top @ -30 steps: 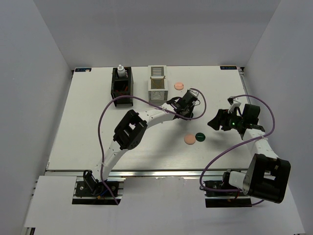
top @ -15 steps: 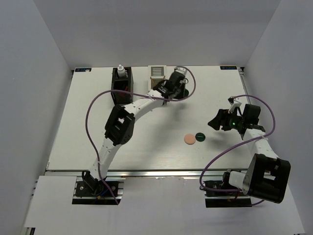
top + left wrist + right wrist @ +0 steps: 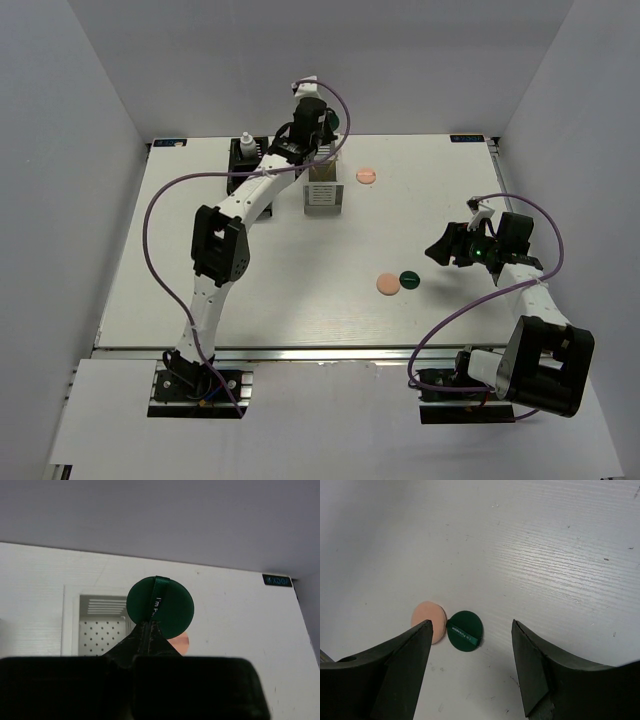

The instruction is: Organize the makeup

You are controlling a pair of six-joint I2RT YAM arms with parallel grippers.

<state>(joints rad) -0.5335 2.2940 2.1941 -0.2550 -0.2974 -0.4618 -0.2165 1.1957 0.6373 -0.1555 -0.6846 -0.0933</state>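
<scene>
- One second ago the left end effector [image 3: 151, 625] was low over the desk [image 3: 300, 310], to the right of the white slatted box [image 3: 322, 192]. Now it is raised at the far edge, above the back of that box, with the arm stretched nearly straight.
- Its fingers are pinched on the held green disc [image 3: 160, 607], gripping the lower edge. The disc stands on edge with its face to the wrist camera, clear of the desk.
- In the left wrist view the open top of the white slatted box lies below and left of the held green disc, and a sliver of the far peach disc [image 3: 367, 176] shows behind the disc's lower right.
- Half a second ago the arm covered the far peach disc – it now lies in plain sight, just right of the box.
- The right end effector [image 3: 437, 250] has not moved. Its jaws are spread wide and hold nothing, and it hovers right of the pair on the desk.
- That pair has not moved either: the near peach disc [image 3: 430, 621] and the loose green disc [image 3: 465, 631] lie flat, edges touching.
- The left arm and its purple cable [image 3: 165, 195] cross over the black slatted box [image 3: 242, 160], hiding much of it. The white bottle [image 3: 246, 143] stands at the box's far end.
</scene>
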